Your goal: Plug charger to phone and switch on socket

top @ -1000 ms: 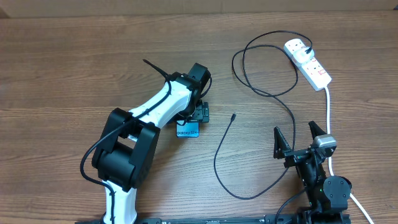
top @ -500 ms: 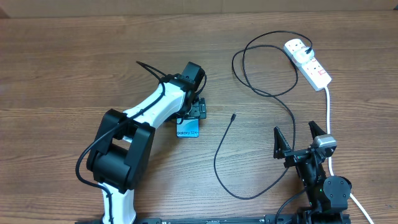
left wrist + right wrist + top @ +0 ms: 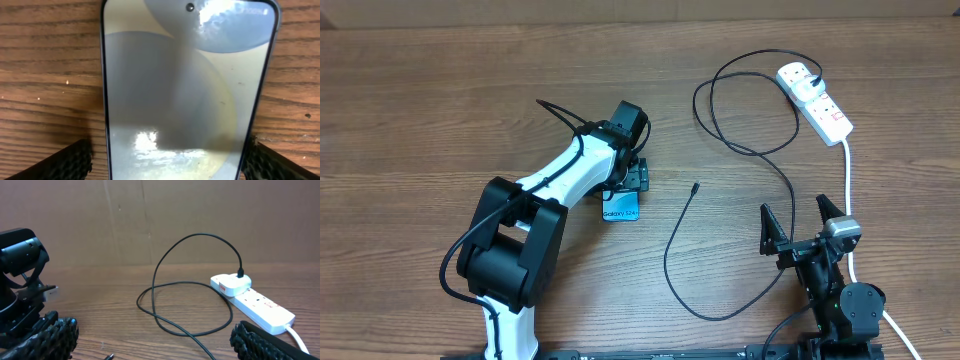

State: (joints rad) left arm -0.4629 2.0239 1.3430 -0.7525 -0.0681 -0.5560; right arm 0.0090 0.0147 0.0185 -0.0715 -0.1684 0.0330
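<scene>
1. L arm is stretched out over the table [image 3: 420, 100]. The left gripper [image 3: 635, 178] hangs directly over the phone [image 3: 621, 209].
2. Phone lies flat, screen up. Its long axis runs away from the robot's base edge toward the far side. The "Galaxy S24" end points back at the base. The rest is hidden under the gripper in the overhead view.
3. L wrist cam: phone fills the view between the two fingers [image 3: 70, 162]. Camera-hole end is at the top of the picture.
4. L jaws are spread and straddle the phone's short axis. A thin strip of wood shows btw one finger and the phone edge. The other finger sits at the opposite edge; I can't tell if it makes contact.
5. The right gripper [image 3: 798, 225] is near the base edge, jaws wide apart, nothing in them.
6. The charger [image 3: 667, 252] lies slack in loops on the wood. Its connector tip [image 3: 695, 186] lies btw phone and R gripper, touching neither, pointing to the far side.
7. Charger's plug end sits on the far end of the socket [image 3: 817, 100].
8. Socket's long axis is diagonal, at the far right. The white lead [image 3: 848, 190] leaves its near end and runs toward the R arm.
</scene>
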